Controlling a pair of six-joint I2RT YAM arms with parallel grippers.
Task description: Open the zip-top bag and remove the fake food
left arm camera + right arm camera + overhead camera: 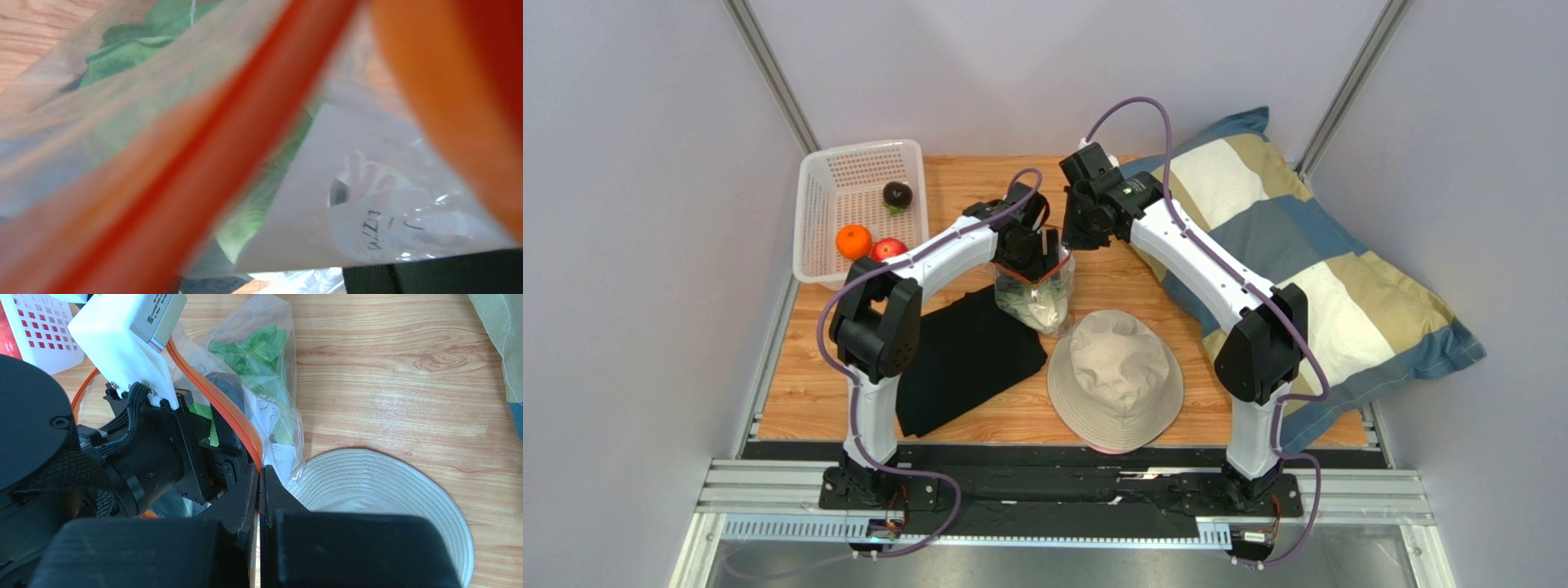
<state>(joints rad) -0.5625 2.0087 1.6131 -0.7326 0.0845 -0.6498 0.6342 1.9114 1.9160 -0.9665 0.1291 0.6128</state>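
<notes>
The zip-top bag (1044, 306) stands upright mid-table, its mouth held up between both grippers. My right gripper (1069, 233) is shut on the bag's orange-red zip strip (236, 422); in the right wrist view the jaws (259, 474) pinch it flat. My left gripper (1032, 257) reaches down into the bag's mouth; its fingers are hidden. The left wrist view looks inside the bag at the green cabbage (129, 52), the white label (344, 184) and the blurred zip strip (202, 165). The orange (852, 240), red apple (887, 249) and dark fruit (897, 194) lie in the basket.
The white mesh basket (830, 184) sits at the back left. A black cloth (965, 355) lies left of the bag, a beige bucket hat (1116, 377) in front of it, and a checked pillow (1308, 270) fills the right side.
</notes>
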